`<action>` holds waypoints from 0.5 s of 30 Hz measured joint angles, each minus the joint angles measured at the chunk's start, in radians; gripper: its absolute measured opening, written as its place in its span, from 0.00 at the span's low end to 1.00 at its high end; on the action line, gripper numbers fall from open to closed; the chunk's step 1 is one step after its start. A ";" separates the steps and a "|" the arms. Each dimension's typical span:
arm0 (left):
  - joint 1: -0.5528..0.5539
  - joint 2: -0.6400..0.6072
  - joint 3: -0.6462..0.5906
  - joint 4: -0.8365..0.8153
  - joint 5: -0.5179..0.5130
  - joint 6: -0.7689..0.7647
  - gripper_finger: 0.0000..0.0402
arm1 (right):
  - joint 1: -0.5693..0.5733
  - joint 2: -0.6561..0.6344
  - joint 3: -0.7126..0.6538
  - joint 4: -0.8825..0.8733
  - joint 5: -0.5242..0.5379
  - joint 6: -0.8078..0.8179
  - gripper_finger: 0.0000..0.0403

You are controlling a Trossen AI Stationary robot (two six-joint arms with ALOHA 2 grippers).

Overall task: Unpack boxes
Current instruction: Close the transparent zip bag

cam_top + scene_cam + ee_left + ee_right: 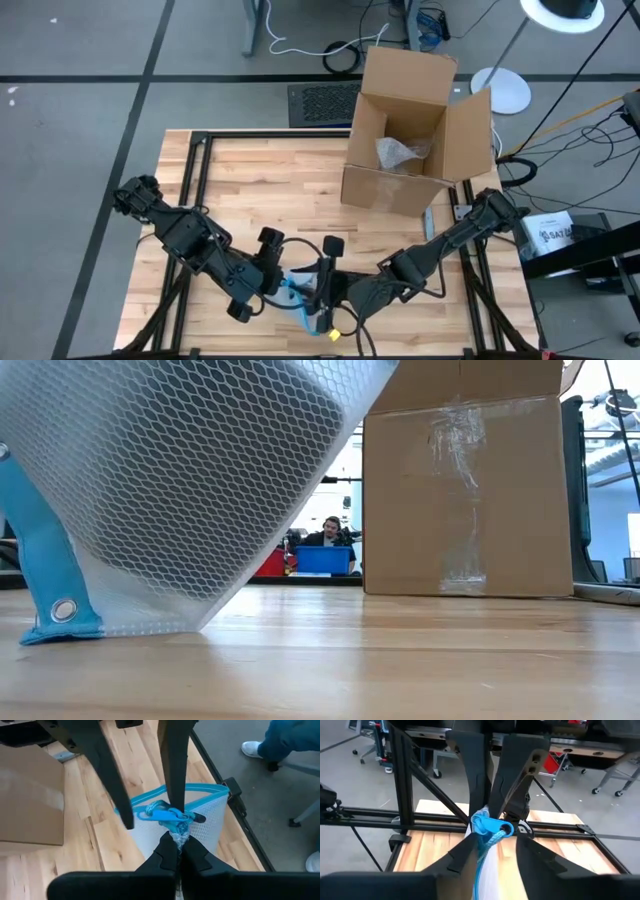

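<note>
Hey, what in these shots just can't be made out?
- Pouch contents: low view, the mesh wall blurs the dark item inside.
- Crumpled wrap in the box: high view, too small; anything under it is hidden.
- Right gripper fingers: right wrist view, the blue zipper pull covers any contact.
</note>
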 joint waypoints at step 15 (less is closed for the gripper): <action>0.005 0.008 0.000 -0.029 0.007 -0.002 0.00 | 0.027 -0.002 0.001 0.031 0.086 -0.167 0.00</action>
